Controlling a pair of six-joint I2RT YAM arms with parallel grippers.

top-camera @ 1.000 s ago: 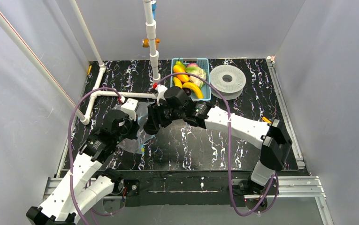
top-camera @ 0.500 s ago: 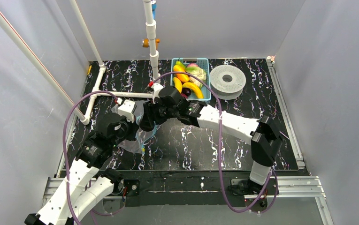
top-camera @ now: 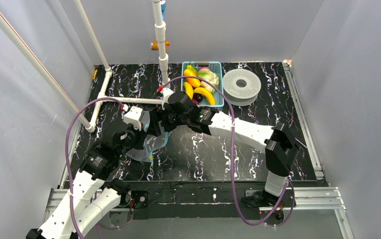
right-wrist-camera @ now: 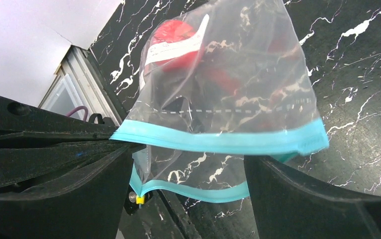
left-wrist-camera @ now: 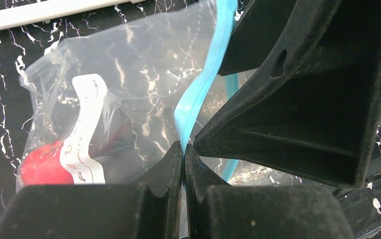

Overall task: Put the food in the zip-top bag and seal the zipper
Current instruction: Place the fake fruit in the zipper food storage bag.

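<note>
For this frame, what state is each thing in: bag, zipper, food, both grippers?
zip-top bag: mouth open
zipper: unsealed, strips apart
red apple: inside the bag
left gripper: shut on the zipper
right gripper: open, straddling the bag's mouth
other food: in the blue basket

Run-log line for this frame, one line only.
left gripper: fingers shut on zipper | right gripper: fingers open at zip-top bag mouth | zip-top bag: red apple inside, unsealed | basket: bananas inside
</note>
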